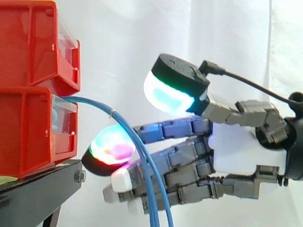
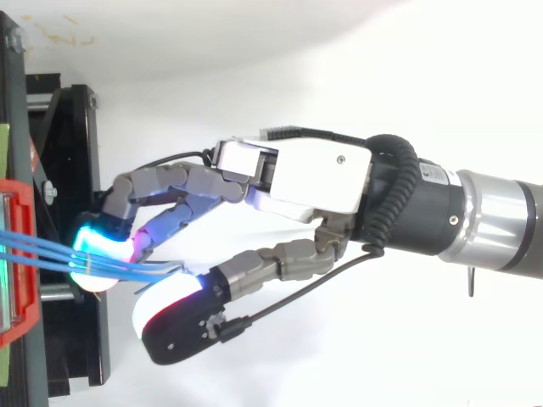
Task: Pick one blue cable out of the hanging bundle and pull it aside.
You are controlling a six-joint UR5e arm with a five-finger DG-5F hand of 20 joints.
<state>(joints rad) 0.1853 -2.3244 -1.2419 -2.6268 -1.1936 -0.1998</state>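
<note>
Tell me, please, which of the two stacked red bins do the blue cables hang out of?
The lower red bin: the blue cables arch out over its front rim, just beneath the upper red bin, which has none.

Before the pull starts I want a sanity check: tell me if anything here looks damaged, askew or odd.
Nothing stands out. The red bins sit stacked upright on the black stand, the blue cables arc down from the lower one in a single bundle, and the robot hand reaches toward them with its fingers relaxed.

Red bins (image 1: 28, 118) on black stand (image 1: 33, 194) as barrier, blue cables (image 2: 144, 271) draped beside them, room elsewhere
</note>
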